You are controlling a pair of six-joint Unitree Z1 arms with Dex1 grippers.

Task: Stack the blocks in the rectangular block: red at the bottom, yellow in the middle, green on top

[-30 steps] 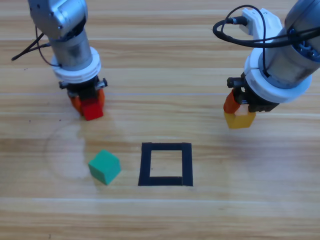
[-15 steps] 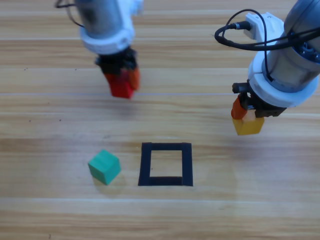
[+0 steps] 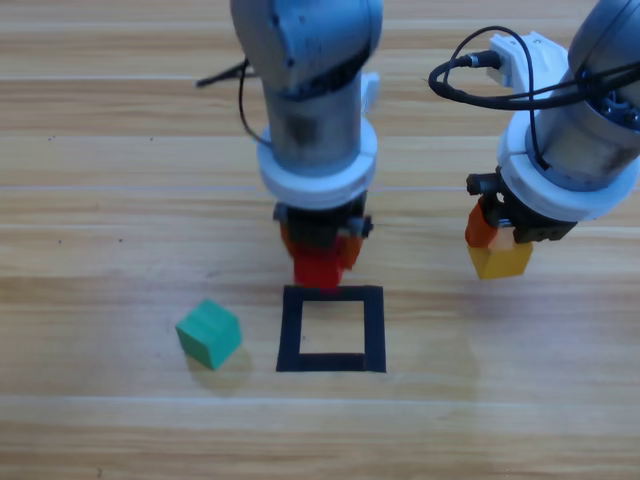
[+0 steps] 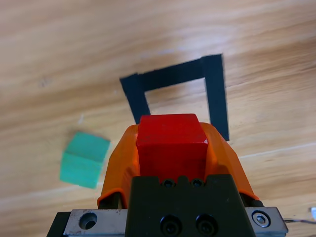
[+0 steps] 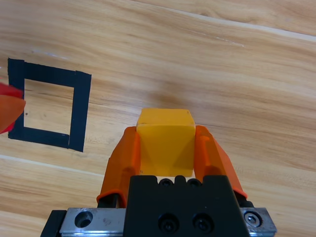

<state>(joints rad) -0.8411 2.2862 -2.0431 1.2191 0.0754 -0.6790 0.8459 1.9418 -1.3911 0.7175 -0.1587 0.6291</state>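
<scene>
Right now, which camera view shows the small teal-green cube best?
The high view: the small teal-green cube sits whole and sharp on the wooden table, left of the black tape square. The left wrist view shows it blurred at its left side. The right wrist view does not show it.

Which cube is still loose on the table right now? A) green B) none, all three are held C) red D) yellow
A: the green cube sits free on the wood left of the black tape square, while the left claw is shut on the red cube at the square's far edge and the right claw is shut on the yellow cube off to the right.
</scene>
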